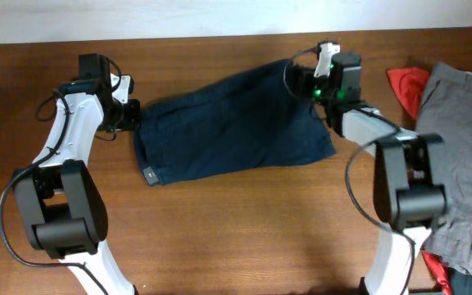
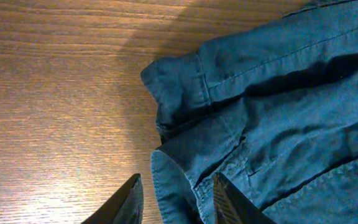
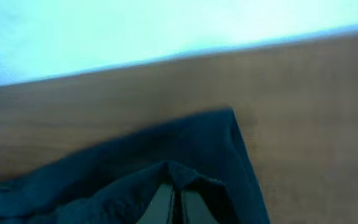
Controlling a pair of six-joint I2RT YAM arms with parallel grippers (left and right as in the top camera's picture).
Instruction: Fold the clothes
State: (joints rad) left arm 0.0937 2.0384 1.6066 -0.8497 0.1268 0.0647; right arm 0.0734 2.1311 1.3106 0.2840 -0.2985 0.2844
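Observation:
The dark navy shorts (image 1: 232, 123) lie spread across the table's middle, with a small light tag (image 1: 148, 173) at the front left edge. My left gripper (image 1: 129, 115) is open at the shorts' left end; in the left wrist view its fingers (image 2: 176, 199) straddle a hem edge of the shorts (image 2: 272, 106). My right gripper (image 1: 301, 80) is shut on the shorts' far right corner, lifted a little; in the right wrist view its fingers (image 3: 178, 199) pinch a raised peak of the shorts (image 3: 166, 155).
A grey garment (image 1: 465, 164) lies piled at the right edge, with a red cloth (image 1: 406, 84) behind it and another red bit (image 1: 437, 270) near the front right. The table's far edge meets a white wall (image 3: 166, 31).

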